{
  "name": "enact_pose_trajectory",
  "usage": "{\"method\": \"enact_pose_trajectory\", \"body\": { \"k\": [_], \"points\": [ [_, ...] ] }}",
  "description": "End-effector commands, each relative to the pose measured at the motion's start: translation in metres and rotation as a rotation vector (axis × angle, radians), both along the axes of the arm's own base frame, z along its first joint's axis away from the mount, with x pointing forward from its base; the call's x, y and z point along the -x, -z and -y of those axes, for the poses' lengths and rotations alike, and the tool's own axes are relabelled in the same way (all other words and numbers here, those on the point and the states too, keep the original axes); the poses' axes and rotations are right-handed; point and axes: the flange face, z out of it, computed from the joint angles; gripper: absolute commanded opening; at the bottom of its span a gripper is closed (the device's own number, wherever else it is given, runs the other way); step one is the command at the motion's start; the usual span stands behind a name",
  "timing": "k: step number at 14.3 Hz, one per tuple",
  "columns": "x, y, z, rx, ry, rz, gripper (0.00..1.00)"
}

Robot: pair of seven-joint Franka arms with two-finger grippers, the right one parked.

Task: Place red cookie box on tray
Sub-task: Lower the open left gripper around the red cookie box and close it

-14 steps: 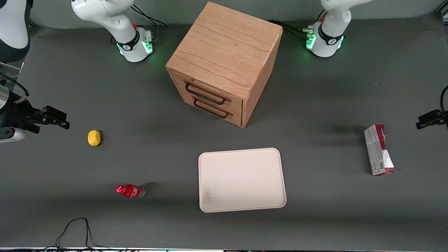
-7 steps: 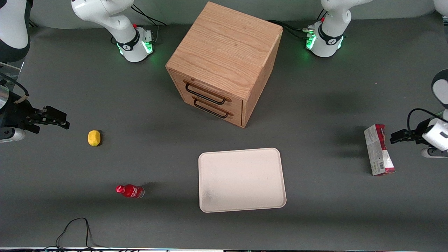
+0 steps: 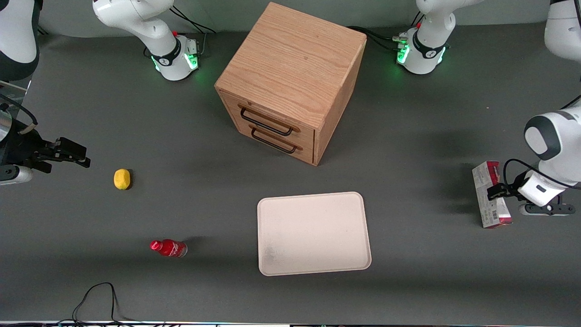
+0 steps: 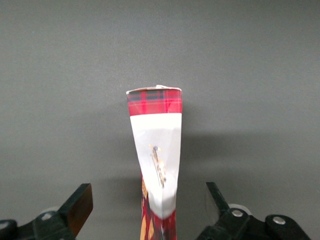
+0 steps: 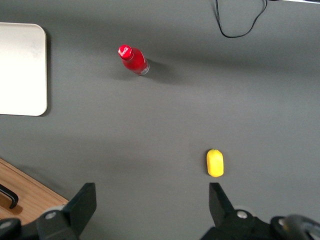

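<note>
On the table: a dark grey table (image 3: pixel 136 113) carries everything, and I list it from biggest to smallest.
Cabinet: the wooden drawer cabinet (image 3: pixel 290 68) stands farther from the front camera than the tray, both drawers closed, well apart from the box.
Tray: the tray (image 3: pixel 313 234) lies flat mid-table with nothing on it, well apart from the box, so the carry is long.
Box: the red cookie box (image 3: pixel 488 195) stands on a narrow edge toward the working arm's end of the table; the wrist view shows its red and white edge (image 4: pixel 156 150) facing up.
Gripper: the gripper (image 4: pixel 150 212) hovers at the box with its fingers spread wide, one either side of the edge, touching nothing.
Risk, tipping: the carton looks thin and tall, so I judge a finger nudging it on descent could topple it.
Risk, crushing: the edge looks dented, so a hard squeeze may buckle it.
Risk, slipping: a grip off-centre could let it swing on the way to the tray.
</note>
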Motion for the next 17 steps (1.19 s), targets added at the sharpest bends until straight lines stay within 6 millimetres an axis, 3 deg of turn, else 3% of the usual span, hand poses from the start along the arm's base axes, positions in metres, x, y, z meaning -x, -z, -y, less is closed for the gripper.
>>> {"method": "enact_pose_trajectory", "body": {
  "k": [1, 5, 6, 7, 10, 11, 17],
  "points": [
    [-0.001, 0.015, 0.002, -0.002, 0.001, 0.012, 1.00],
    [0.000, 0.028, 0.009, 0.005, 0.009, -0.013, 0.97],
    [0.001, 0.026, 0.009, 0.004, 0.010, -0.015, 0.81],
    [0.000, 0.025, 0.010, 0.004, 0.013, -0.014, 0.51],
    [0.002, 0.022, 0.007, 0.013, 0.006, -0.054, 0.07],
    [0.003, 0.018, 0.001, 0.008, -0.001, -0.066, 0.00],
    [0.000, -0.002, 0.002, 0.001, 0.003, -0.067, 0.00]
  ]
}}
